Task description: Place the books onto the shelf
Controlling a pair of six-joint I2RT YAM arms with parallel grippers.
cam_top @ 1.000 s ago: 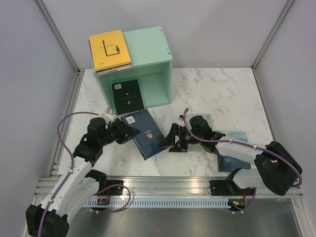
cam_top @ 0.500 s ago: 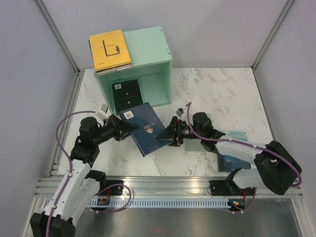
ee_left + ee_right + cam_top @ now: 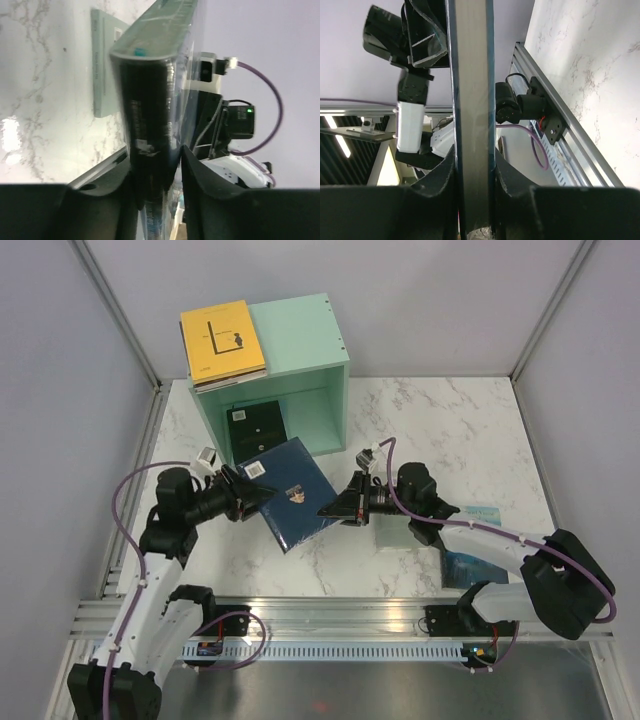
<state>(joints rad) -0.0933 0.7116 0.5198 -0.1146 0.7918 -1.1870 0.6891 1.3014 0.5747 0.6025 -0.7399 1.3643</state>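
Over the marble table [image 3: 455,430], left gripper [image 3: 252,502] and right gripper [image 3: 330,510] are clamping opposite edges of the blue book [image 3: 292,492].

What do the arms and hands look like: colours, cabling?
Both match: left arm and right arm have white link shells, bulky black joint housings and a purple cable looping along each. The left hand and right hand are black, with two wedge-shaped fingers and a small white camera block at each wrist.
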